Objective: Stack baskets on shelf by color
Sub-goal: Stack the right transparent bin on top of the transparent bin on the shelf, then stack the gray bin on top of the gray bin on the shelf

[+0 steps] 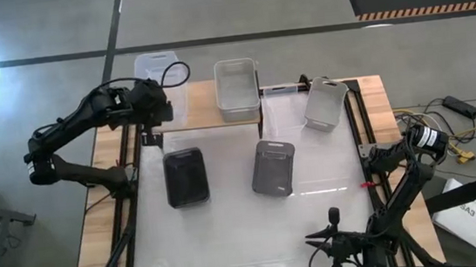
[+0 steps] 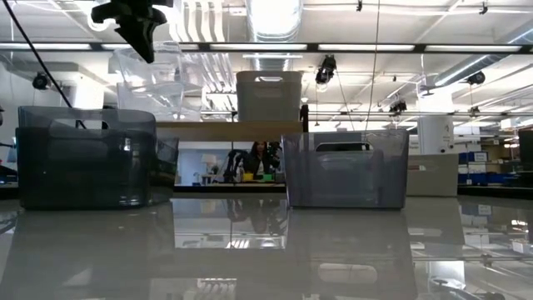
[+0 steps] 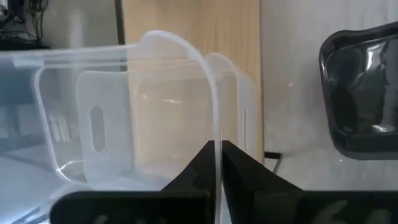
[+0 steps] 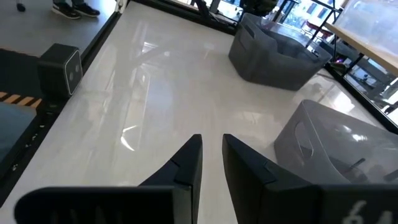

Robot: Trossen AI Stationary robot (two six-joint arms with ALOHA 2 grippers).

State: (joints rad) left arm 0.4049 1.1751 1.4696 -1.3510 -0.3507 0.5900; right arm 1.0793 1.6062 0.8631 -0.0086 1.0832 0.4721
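At upper left of the overhead frame, the left gripper (image 1: 158,102) pinches the rim of a clear basket (image 1: 163,78) over the left end of the wooden shelf (image 1: 204,102). A light grey basket (image 1: 237,88) sits on the shelf at centre. Below, a dark grey basket (image 1: 186,176) and a grey basket (image 1: 274,166) rest on the white table (image 1: 230,231); another light grey basket (image 1: 325,102) lies tilted at right. The right gripper (image 1: 332,245) waits at bottom centre, fingers slightly parted.

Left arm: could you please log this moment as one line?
left tool shut on clear basket rim, at shelf | grey basket on shelf | right tool open, idle at near edge
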